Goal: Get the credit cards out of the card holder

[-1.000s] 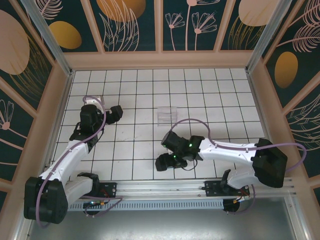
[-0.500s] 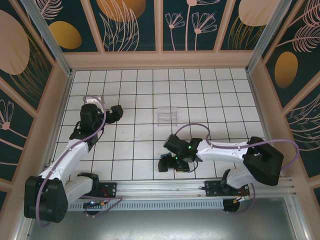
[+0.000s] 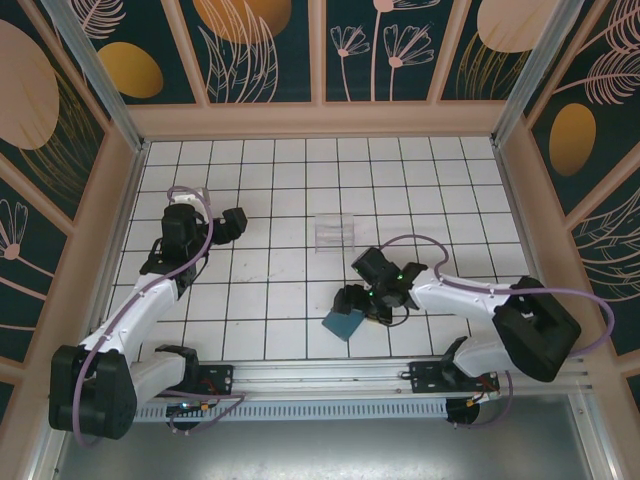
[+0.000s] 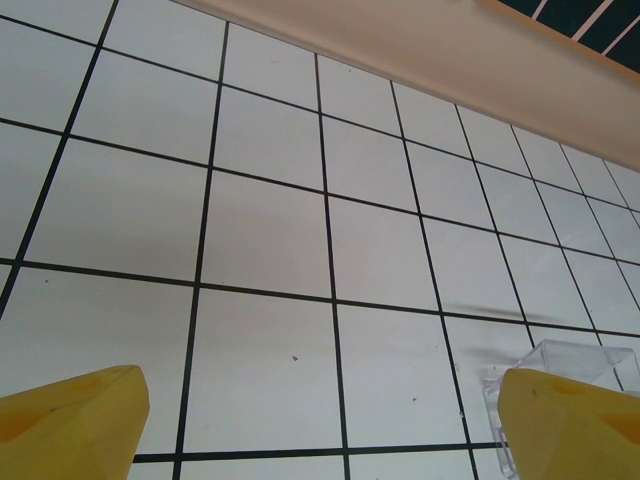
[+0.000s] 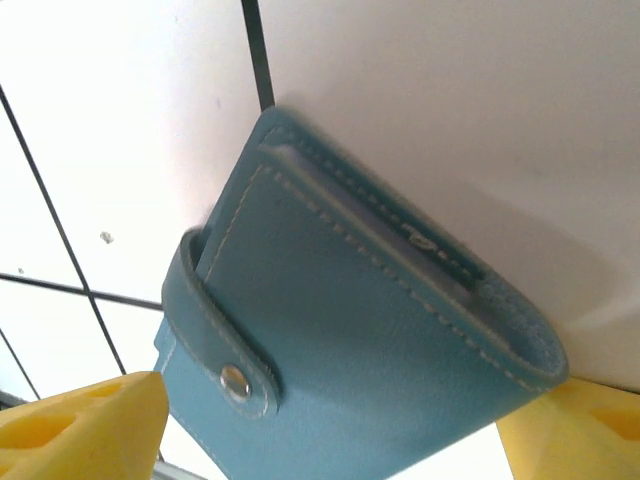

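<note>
1. Bench (image 3: 270,170): white tiles with a black grid, walled on three sides.
2. Left arm (image 3: 140,300): reaches up the left side of the bench.
3. Right arm (image 3: 470,300): bent inward toward the bench's middle.
4. Left end effector (image 3: 232,225) (image 4: 320,430): yellow fingertips (image 4: 70,425) spread wide over bare tiles, nothing between them.
5. Right end effector (image 3: 352,300) (image 5: 320,440): yellow fingertips (image 5: 80,430) spread wide, one at each side of the card holder. No grip can be made out. Whether the tips touch the holder cannot be told.
6. Clear plastic box (image 3: 334,232) (image 4: 560,360): on the bench behind the right end effector, well apart from the holder.
7. Card holder (image 3: 343,323) (image 5: 350,330): slate-blue, stitched, folded shut. It lies flat and askew to the grid, near the front rail and right of centre, at the right end effector's tips.
8. Stud (image 5: 234,380): small, silver, fastening the holder's strap.
</note>
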